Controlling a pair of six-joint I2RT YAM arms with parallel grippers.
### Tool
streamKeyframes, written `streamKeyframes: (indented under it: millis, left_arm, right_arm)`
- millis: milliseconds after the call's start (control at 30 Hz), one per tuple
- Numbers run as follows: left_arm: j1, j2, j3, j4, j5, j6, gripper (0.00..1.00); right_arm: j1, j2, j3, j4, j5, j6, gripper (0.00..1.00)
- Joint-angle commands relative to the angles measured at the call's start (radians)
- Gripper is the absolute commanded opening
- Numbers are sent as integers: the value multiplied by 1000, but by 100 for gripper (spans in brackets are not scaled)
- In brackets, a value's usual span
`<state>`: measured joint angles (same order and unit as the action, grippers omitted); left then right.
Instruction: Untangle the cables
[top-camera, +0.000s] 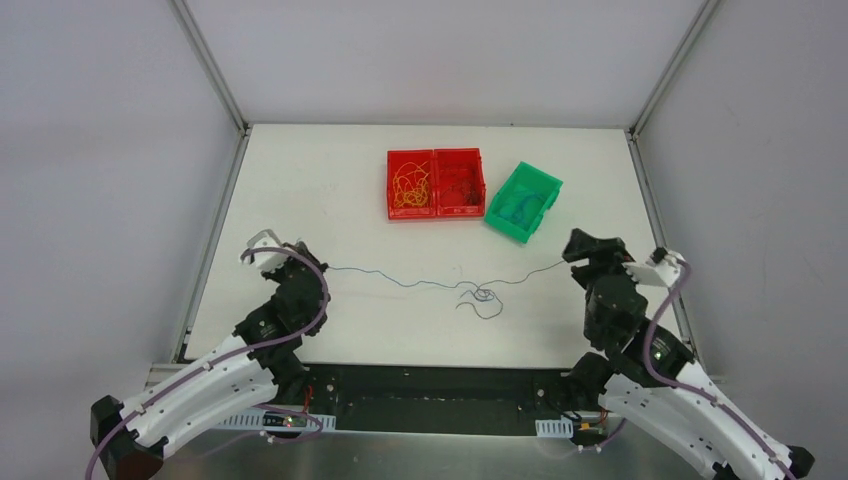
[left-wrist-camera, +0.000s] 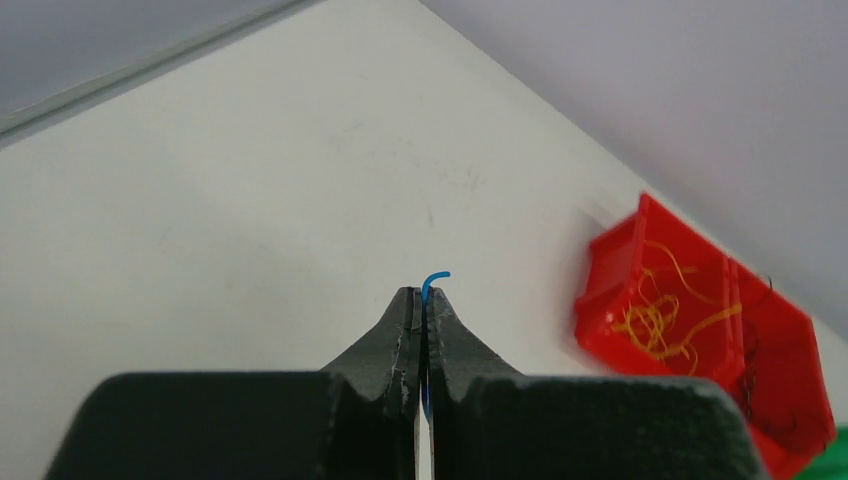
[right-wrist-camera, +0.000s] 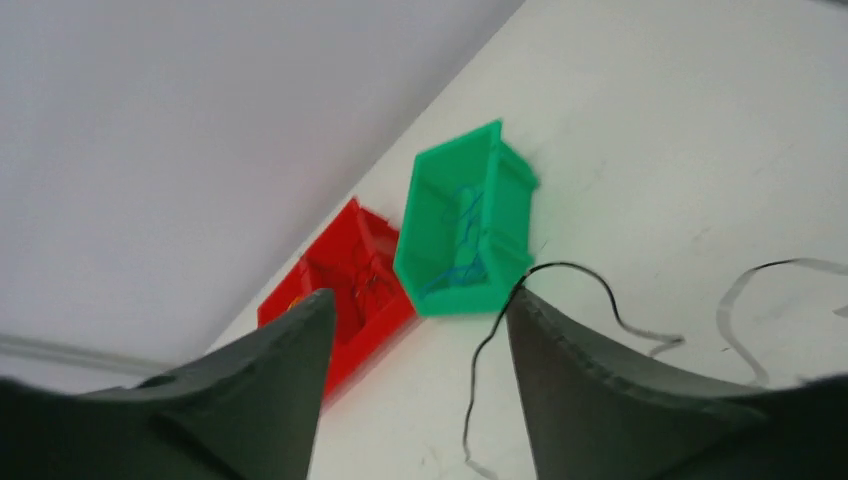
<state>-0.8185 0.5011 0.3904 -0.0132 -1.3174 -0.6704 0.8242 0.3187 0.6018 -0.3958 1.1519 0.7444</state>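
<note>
Your left jaws are pressed together on the blue cable (left-wrist-camera: 436, 279). In the left wrist view its short curled end pokes out just past the tips, and the strand runs down the seam between the two fingers (left-wrist-camera: 385, 345).

From above, that cable leaves the tip of your left arm (top-camera: 270, 330) and runs rightward across the white table (top-camera: 300, 180) to a small tangle (top-camera: 481, 297) of loops near the middle, toward the near edge. From the tangle a dark cable (top-camera: 535, 270) climbs to the right, up to the tip of your right arm (top-camera: 620, 300). You cannot tell from these views whether the long run lies on the table or hangs just above it.

Your right jaws stand apart. In the right wrist view the dark cable passes across the inner tip of the finger (right-wrist-camera: 570, 370) on the right of that view. It is not pinched, and it curves down from there between the two fingers.

At the far side of the table two red bins sit touching side by side. The left red bin (top-camera: 392, 185) holds yellow-orange cables (top-camera: 411, 188), and the right red bin (top-camera: 481, 183) holds dark strands (top-camera: 460, 186). The green bin (top-camera: 540, 178) sits just beside them on the right, turned at an angle, with thin blue strands (top-camera: 518, 208) inside.
</note>
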Motion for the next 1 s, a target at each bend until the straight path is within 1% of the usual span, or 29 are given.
streamKeyframes:
  millis: [0, 67, 133, 200, 267, 400, 433, 467, 533, 633, 700, 733, 800, 833, 967]
  left_arm:
    - [-4, 54, 17, 271, 398, 311, 0]
    - [-4, 40, -23, 380, 586, 392, 0]
    - [-4, 22, -49, 450, 730, 422, 0]
    - [-5, 11, -45, 459, 814, 421, 0]
    - [-4, 2, -33, 446, 861, 410, 0]
    - [-5, -28, -20, 412, 875, 386, 0]
    - [-5, -34, -21, 411, 877, 384, 0]
    - [-4, -39, -21, 413, 877, 380, 0]
    - [-5, -43, -18, 412, 885, 372, 0]
    - [-5, -49, -15, 410, 888, 372, 0]
    - [-5, -51, -15, 402, 870, 373, 0]
    - [-5, -50, -13, 396, 855, 372, 0]
    - [-5, -52, -13, 387, 828, 367, 0]
    - [-5, -52, -12, 382, 814, 365, 0]
    - [-5, -54, -12, 376, 801, 361, 0]
  right_arm:
    - [1, 135, 40, 263, -352, -346, 73]
    - [1, 200, 95, 216, -485, -405, 75]
    - [2, 252, 125, 213, -654, -474, 76]
    - [2, 314, 126, 247, -800, -512, 85]
    - [3, 374, 148, 235, -849, -505, 87]
    - [3, 486, 227, 128, -810, -500, 88]
    - [3, 507, 234, 125, -843, -525, 83]
    - [4, 522, 236, 137, -916, -557, 79]
    - [18, 555, 230, 171, -1040, -598, 77]
    - [83, 625, 246, 182, -1054, -668, 72]
    - [147, 653, 231, 235, -1076, -728, 71]
    - [175, 664, 200, 300, -1092, -766, 71]
    - [214, 702, 166, 372, -1156, -821, 72]
    - [227, 720, 158, 389, -1183, -840, 72]
    - [239, 777, 136, 474, -1213, -877, 71]
